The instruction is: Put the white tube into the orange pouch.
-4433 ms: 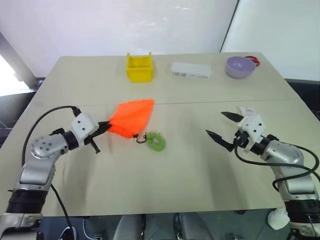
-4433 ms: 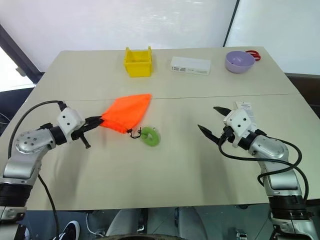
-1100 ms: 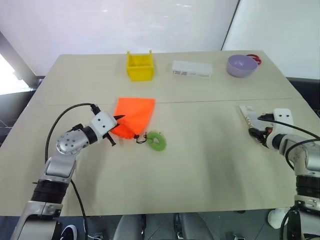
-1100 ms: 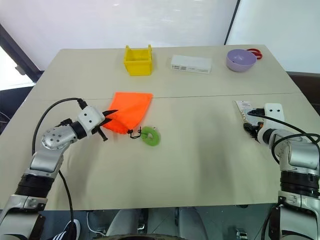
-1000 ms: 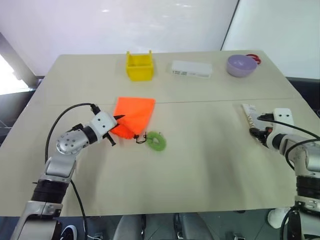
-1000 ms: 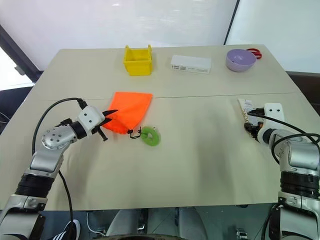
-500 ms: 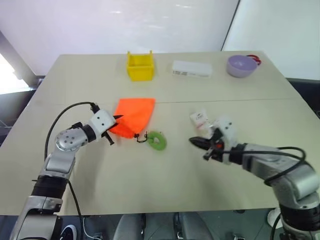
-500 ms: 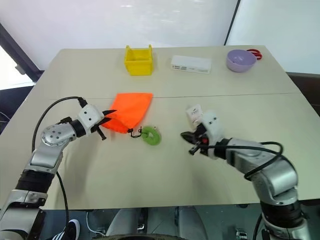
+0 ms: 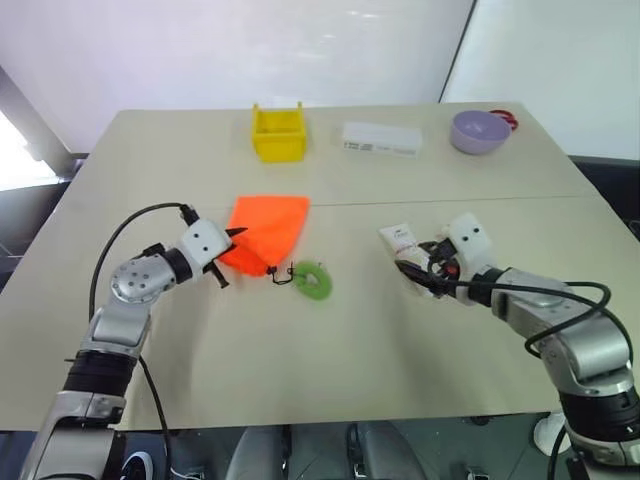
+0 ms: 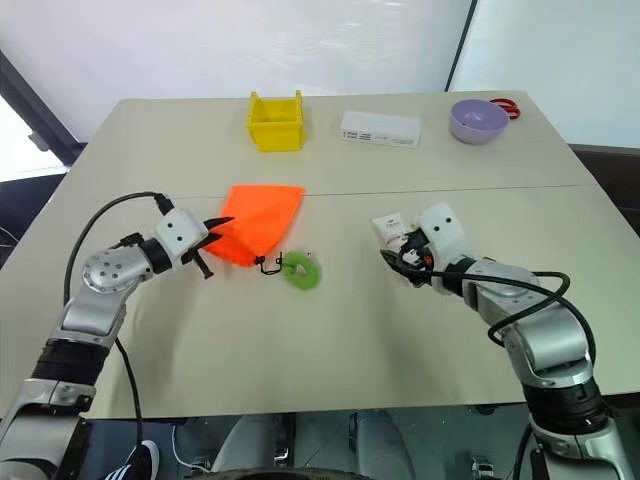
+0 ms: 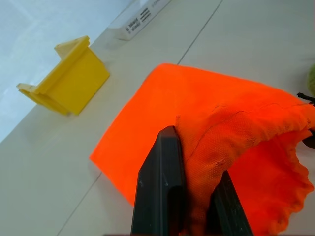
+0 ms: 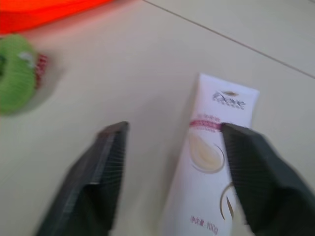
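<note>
The orange pouch (image 9: 266, 230) lies flat left of the table's middle, its gathered mouth toward me. Its black cord runs to a green ring (image 9: 312, 282) beside it. My left gripper (image 9: 229, 243) is shut on the pouch's edge, and fabric is pinched between the fingers (image 11: 160, 191) in the left wrist view. The white tube (image 9: 400, 238) lies on the table, right of the ring. My right gripper (image 12: 174, 129) is open just on the near side of the tube, one finger (image 12: 248, 172) over the side of the tube (image 12: 209, 162).
Along the far edge stand a yellow bin (image 9: 277, 133), a flat white box (image 9: 383, 138) and a purple bowl (image 9: 481, 131) with a red item (image 9: 506, 118) behind it. A seam (image 9: 560, 199) crosses the table's middle.
The right arm has swung left from the table's right side, and the tube now lies near the middle. The right gripper has gone from shut to open. The left gripper kept its hold.
</note>
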